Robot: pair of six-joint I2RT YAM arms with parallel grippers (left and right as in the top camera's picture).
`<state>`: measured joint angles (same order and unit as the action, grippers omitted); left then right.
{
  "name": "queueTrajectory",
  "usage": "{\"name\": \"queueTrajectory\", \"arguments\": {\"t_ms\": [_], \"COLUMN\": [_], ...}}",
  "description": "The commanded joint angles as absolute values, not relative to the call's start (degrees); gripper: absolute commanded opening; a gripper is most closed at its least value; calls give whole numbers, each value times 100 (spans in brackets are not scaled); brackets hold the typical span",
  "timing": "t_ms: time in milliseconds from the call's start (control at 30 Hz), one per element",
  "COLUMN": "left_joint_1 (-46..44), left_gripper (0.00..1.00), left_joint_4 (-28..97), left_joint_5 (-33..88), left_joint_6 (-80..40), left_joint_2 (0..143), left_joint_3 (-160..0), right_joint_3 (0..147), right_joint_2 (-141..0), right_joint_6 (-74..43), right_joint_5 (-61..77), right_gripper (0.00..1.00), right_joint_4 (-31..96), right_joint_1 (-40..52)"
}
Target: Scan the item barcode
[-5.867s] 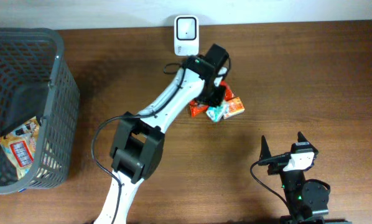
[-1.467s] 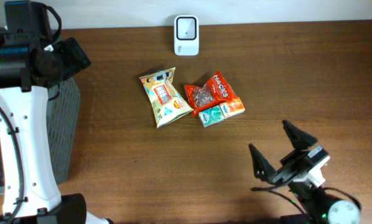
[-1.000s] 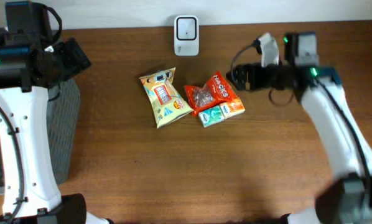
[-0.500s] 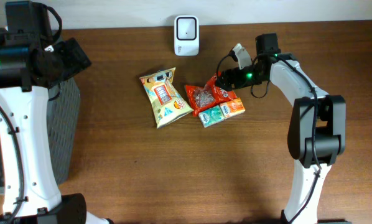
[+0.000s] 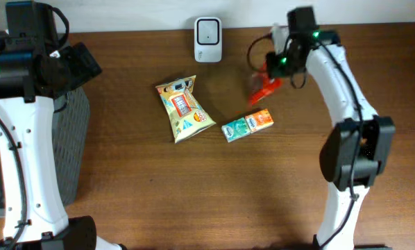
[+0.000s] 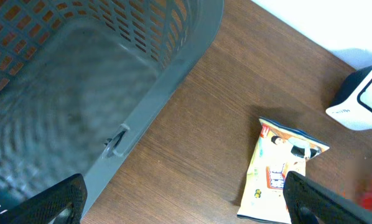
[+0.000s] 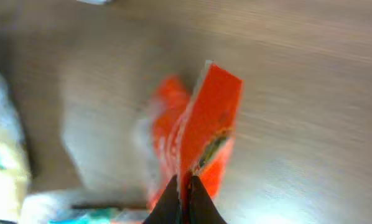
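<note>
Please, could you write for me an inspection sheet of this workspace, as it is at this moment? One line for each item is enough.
Surface: brown wooden table, no spill seen.
Job's things: white scanner at the far edge; red packet to its right, apparently lifted off the table.
Clutter: yellow snack bag and green-and-orange packet lying on the table; grey basket at the left.
Grippers: left gripper open and empty, near the basket's rim; right gripper shut on the red packet.
Cables: black cable loops beside the right arm.
Surroundings: white wall behind the table; nothing else seen.
</note>
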<state>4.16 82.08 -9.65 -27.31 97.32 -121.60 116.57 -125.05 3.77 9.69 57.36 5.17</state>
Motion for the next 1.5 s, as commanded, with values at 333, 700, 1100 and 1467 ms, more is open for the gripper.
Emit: {"name": "queueTrajectory", "arguments": {"t_ms": [333, 700, 1100, 1467], "left_joint_1": [419, 419, 419, 419], "left_gripper": [99, 99, 99, 99], "left_joint_4": [8211, 8211, 8211, 8211], "left_joint_5": [-989, -989, -989, -989], "left_joint_6": [-2781, -2781, -2781, -2781], "left_joint_2": [9703, 9703, 9703, 9703], "left_joint_3": [-12175, -12175, -12175, -12175], "right_joint_3": [11758, 11306, 11238, 14016], "right_joint_2": [-12595, -12980, -13987, -13924], "right_joint_6": [-1059, -1061, -1662, -860], "right_joint_5": [-2255, -1564, -2154, 3693], "right_gripper": [4, 73, 14, 4], "right_joint_4": [5478, 5424, 5225, 6576], "right_joint_1": [1431, 506, 528, 530]}}
